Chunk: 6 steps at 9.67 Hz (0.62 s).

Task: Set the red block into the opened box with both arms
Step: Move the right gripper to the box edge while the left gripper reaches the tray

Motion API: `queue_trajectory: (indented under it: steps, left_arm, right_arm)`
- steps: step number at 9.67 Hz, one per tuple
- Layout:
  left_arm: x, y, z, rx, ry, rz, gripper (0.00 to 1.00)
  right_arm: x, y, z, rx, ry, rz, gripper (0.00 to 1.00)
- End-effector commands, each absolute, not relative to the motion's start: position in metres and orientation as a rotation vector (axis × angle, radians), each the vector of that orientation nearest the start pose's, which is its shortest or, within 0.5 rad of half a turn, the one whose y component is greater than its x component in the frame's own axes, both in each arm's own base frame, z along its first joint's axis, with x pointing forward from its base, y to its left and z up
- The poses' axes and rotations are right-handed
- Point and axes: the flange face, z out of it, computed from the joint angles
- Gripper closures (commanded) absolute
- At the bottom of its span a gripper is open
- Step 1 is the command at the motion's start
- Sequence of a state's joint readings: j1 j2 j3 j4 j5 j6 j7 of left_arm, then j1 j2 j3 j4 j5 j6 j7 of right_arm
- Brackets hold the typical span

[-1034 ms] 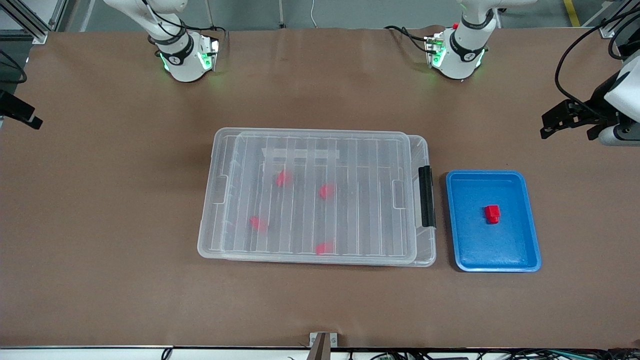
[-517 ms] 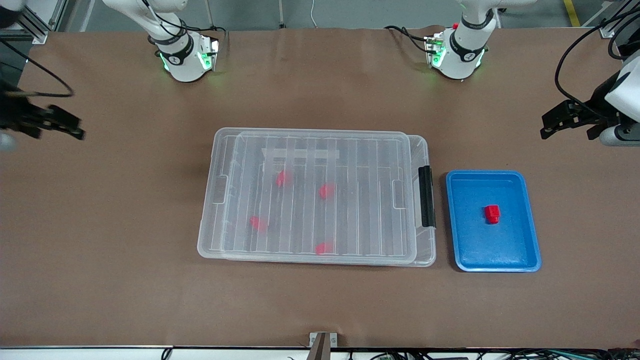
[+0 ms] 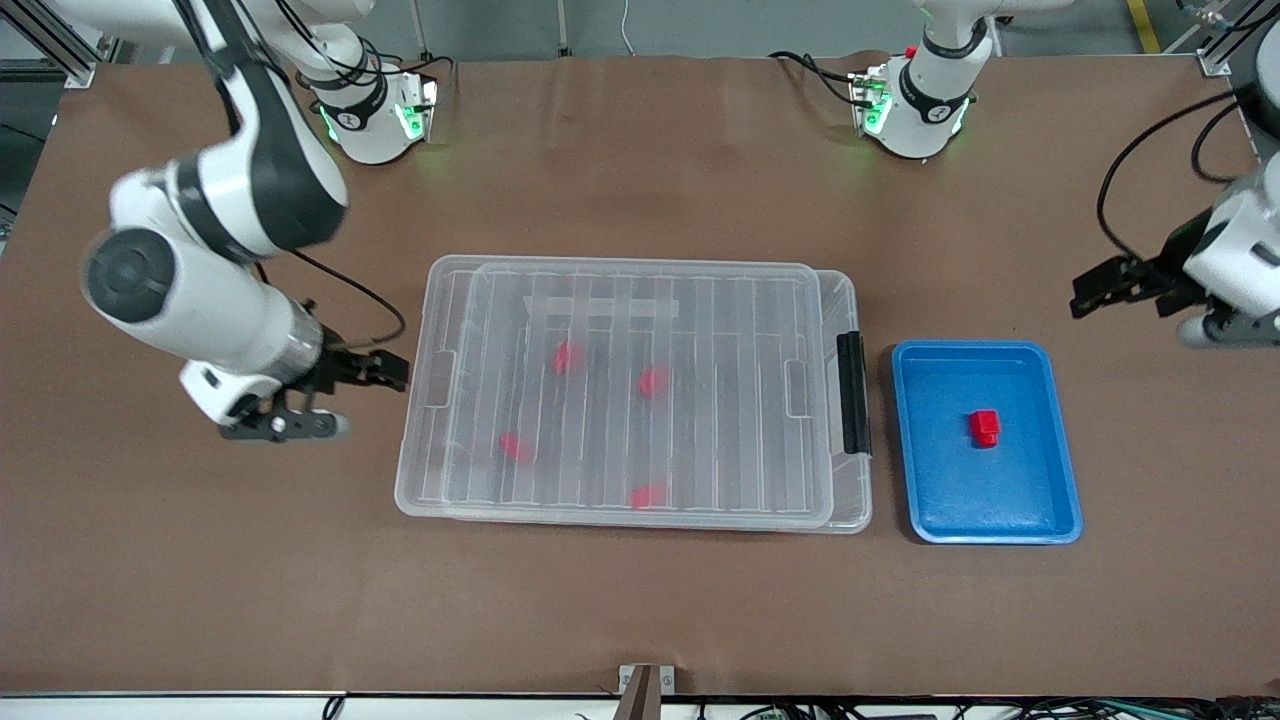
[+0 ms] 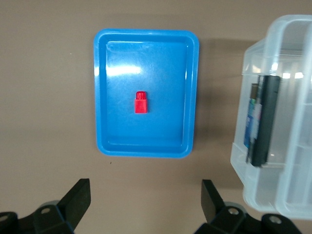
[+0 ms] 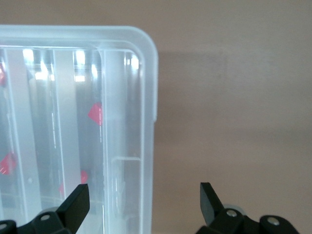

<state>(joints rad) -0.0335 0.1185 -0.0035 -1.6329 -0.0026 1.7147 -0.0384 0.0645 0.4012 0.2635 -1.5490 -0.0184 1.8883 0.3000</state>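
One red block (image 3: pixel 984 427) (image 4: pixel 141 102) lies in the middle of a blue tray (image 3: pixel 1066 450) (image 4: pixel 99 97). The clear box (image 3: pixel 856 500) (image 4: pixel 243 161) stands mid-table with its ribbed lid (image 3: pixel 700 330) (image 5: pixel 122 97) lying on it, and its black handle (image 3: pixel 853 393) (image 4: pixel 265 119) faces the tray. Several red blocks (image 3: pixel 654 381) (image 5: pixel 95 113) show blurred through the lid. My right gripper (image 3: pixel 392 372) (image 5: pixel 144 200) hangs open over the box's short end away from the handle. My left gripper (image 3: pixel 1095 290) (image 4: pixel 145 195) is open and empty over bare table beside the tray.
The blue tray sits beside the box's handle end, toward the left arm's end of the table. Brown table surface surrounds both containers. Both arm bases (image 3: pixel 375 110) stand along the edge farthest from the front camera.
My right arm has swung in from the table's edge to the box's short end. My left gripper has shifted a little closer to the tray. Box, tray and blocks have not moved.
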Motion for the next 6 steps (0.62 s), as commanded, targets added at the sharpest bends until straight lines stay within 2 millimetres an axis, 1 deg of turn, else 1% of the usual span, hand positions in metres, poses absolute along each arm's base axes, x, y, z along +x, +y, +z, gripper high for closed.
queue_trajectory:
  steps: [1, 2, 3, 4, 5, 6]
  left_arm:
    - [0.621, -0.008, 0.460, -3.116, -0.018, 0.142, 0.00]
    - [0.629, -0.007, 0.428, -3.114, -0.028, 0.176, 0.00]
    - [0.633, -0.003, 0.397, -3.117, -0.043, 0.217, 0.01]
    - [0.637, 0.001, 0.364, -3.115, -0.051, 0.198, 0.01]
    - [0.634, 0.009, 0.341, -3.115, -0.063, 0.141, 0.01]
    - [0.631, 0.014, 0.308, -3.113, -0.073, 0.119, 0.00]
  right_arm:
    - [0.646, 0.194, 0.394, -3.139, -0.044, 0.121, 0.00]
    - [0.647, 0.198, 0.389, -3.149, -0.062, 0.113, 0.00]
    - [0.647, 0.197, 0.380, -3.167, -0.075, 0.125, 0.00]
    - [0.644, 0.196, 0.368, -3.185, -0.094, 0.115, 0.00]
    - [0.640, 0.200, 0.359, -3.184, -0.110, 0.117, 0.00]
    - [0.639, 0.199, 0.355, -3.188, -0.114, 0.125, 0.00]
